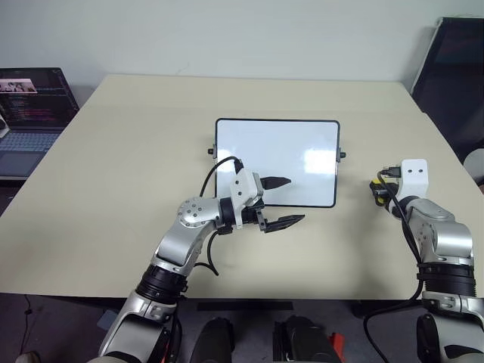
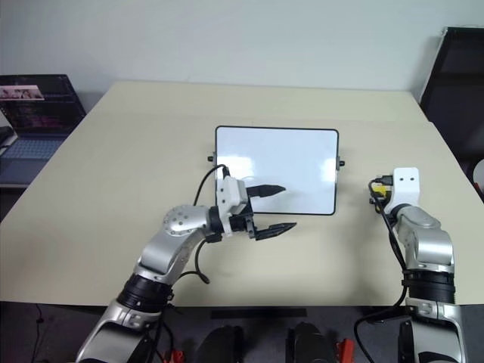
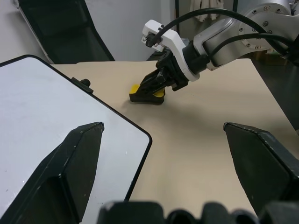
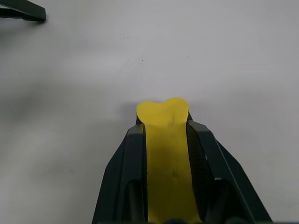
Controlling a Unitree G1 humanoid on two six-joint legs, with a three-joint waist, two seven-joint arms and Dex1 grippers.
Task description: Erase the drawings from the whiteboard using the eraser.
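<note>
Nearest, left gripper (image 1: 281,203) held level above the table (image 1: 113,189), pointing toward the right, fingers spread wide with nothing between them; upper finger over the near edge of the whiteboard (image 1: 277,160), lower finger over bare tabletop just in front of that edge. Off to the right, well apart from the board, right gripper (image 3: 150,91) angled down to the table surface, fingers pinched tight on the eraser (image 3: 145,94): yellow block squeezed between the two black fingers, its end bulging out past the tips in the right wrist view, dark underside resting on or just above the tabletop, cannot tell which. Eraser thus beside the board's right side, near its small black side knob (image 1: 342,156) but not touching the frame. Whiteboard lying flat near the table's middle, thin black frame, rounded corners, glossy face showing window glare; no legible drawings made out on it in these views. Farther back on the left, open laptop (image 1: 26,113) past the table's edge. Far right, a dark chair (image 1: 457,68) against the wall.
</note>
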